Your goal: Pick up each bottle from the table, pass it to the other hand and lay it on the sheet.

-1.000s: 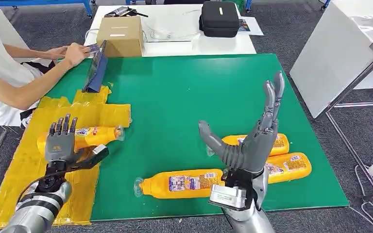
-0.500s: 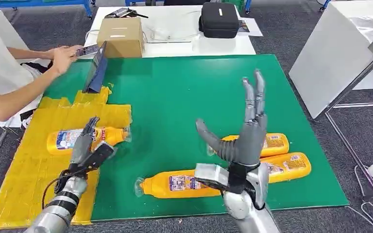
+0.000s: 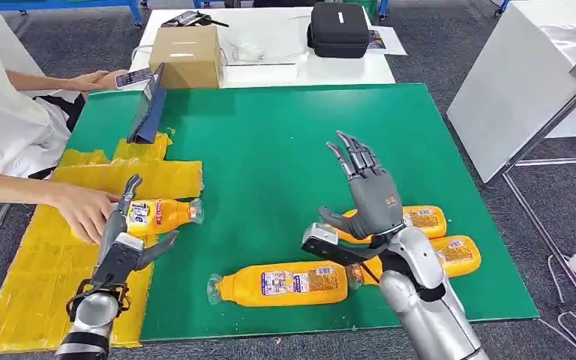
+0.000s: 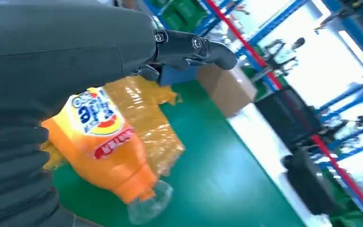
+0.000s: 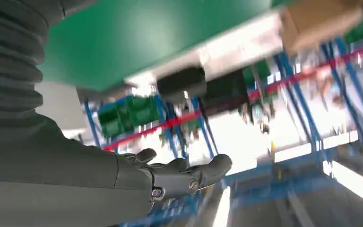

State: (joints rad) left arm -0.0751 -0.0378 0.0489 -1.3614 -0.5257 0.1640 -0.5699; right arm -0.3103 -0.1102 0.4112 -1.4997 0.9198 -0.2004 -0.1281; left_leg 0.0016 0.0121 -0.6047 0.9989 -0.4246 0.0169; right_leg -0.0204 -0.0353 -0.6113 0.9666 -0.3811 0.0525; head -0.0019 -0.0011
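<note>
Above the green mat (image 3: 270,150) my right hand (image 3: 367,199) is empty, fingers spread; my left hand (image 3: 124,240) too. For the nearest bottle (image 3: 281,283), I should lower slowly and grasp its middle.

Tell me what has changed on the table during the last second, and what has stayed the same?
A person's hand reached in onto the bottle on the sheet. The left hand rose higher above it. The right hand tipped forward, open. The three bottles on the green mat stayed put.
</note>
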